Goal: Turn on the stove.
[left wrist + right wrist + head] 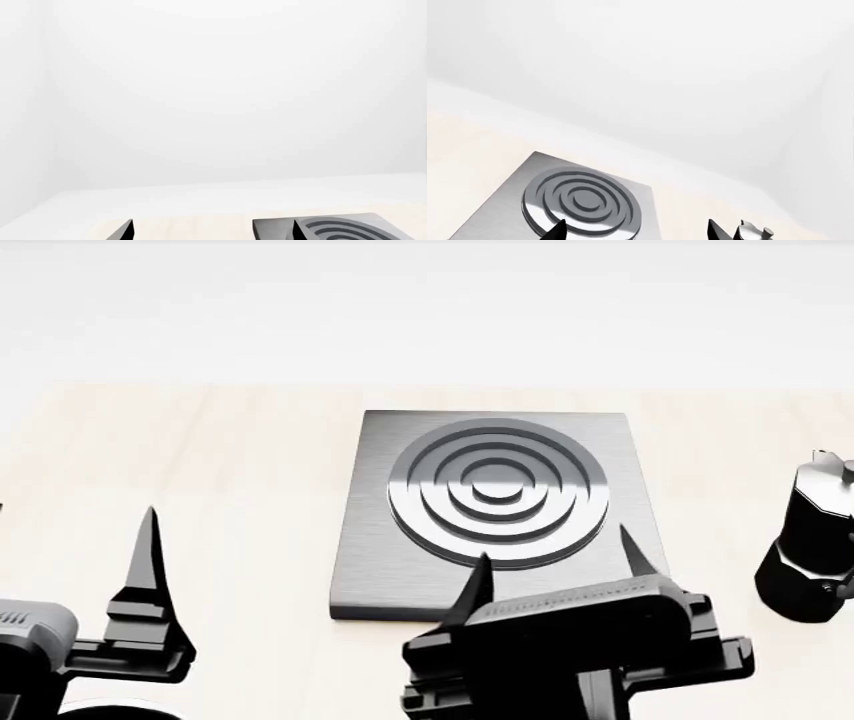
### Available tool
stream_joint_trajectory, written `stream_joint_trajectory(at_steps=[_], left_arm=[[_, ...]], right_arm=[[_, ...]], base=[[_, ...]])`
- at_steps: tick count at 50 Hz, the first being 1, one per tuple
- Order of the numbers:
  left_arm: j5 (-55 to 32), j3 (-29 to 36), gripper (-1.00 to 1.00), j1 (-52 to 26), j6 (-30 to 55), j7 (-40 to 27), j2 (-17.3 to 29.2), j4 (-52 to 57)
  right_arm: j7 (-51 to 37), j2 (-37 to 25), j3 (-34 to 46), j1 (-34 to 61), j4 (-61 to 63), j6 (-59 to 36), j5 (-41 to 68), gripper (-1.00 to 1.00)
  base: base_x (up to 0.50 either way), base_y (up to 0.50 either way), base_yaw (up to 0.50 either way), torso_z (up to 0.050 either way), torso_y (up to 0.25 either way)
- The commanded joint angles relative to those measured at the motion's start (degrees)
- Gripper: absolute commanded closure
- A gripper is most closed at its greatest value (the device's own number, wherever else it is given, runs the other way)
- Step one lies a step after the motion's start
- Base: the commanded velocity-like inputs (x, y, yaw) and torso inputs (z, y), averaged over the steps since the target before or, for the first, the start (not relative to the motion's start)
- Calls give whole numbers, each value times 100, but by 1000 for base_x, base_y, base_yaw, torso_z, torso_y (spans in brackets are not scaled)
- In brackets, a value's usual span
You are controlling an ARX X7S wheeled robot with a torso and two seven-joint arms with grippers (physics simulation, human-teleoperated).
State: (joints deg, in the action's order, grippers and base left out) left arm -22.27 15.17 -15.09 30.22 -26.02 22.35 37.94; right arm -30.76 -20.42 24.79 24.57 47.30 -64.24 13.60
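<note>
At the near edge of the head view we see the right gripper (558, 560), fingers spread and grasping nothing, poised over the stove's front edge. Its knob is hidden from us. Off to the left, the left gripper (80, 540) shows one finger; it is open and empty. Beyond, the stove (387, 530), a square brushed-metal plate with raised concentric rings, lies flat on the pale table (200, 460). A moka pot (811, 555) stands to its right.
</note>
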Motion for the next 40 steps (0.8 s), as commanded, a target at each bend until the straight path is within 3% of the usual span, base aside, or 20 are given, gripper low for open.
stream_joint_trajectory(at_steps=[1, 40], left_arm=[[2, 37, -100, -4, 0, -18, 11, 16], [-50, 61, -100, -32, 19, -90, 66, 77]], right_arm=[[-45, -106, 163, 19, 65, 240, -117, -100], [-210, -265, 247, 94, 542, 507, -272, -100]], base=[[0, 0, 0, 0, 0], [0, 0, 0, 0, 0]])
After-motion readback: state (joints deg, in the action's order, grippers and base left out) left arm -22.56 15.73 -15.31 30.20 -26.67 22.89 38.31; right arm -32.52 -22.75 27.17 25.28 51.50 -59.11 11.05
